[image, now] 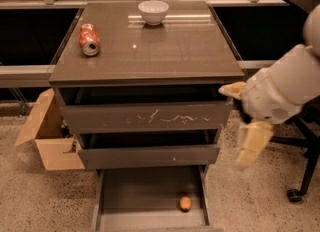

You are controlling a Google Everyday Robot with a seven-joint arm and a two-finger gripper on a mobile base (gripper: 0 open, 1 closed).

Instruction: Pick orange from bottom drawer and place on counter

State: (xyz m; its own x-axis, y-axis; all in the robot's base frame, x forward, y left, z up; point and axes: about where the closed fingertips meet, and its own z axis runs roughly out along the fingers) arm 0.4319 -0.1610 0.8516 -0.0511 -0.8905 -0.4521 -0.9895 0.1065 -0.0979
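I see the orange (185, 203) on the floor of the bottom drawer (140, 191), which is pulled out towards me. It lies in the right half, close to the front lip, touching neither wall. It looks nearly round, perhaps a little taller than wide as I view it, so I can give it no real long axis or heading. I can make out no sticker or mark on it.

Above it, the middle drawer (149, 156) and the top drawer (150, 117) each stand slightly out. The top one has white scratches across its front, but they spell nothing.

The glossy dark worktop (190, 51) carries two things, well apart. A crushed red-orange can (89, 39) lies on its side near the left edge, long axis running front to back, silver end facing me. Its printing is too small for me to read. A white bowl (153, 12) sits upright at the back, near the middle.

My pincer (239, 123) hangs to the right of the cabinet, beside the top two drawers and well above the orange. Its two cream fingers (252, 143) are spread wide and grip nothing.

A cardboard box (47, 136) with open flaps stands on the speckled floor (250, 201) to the left, and a chair (300, 176) base shows on the right.
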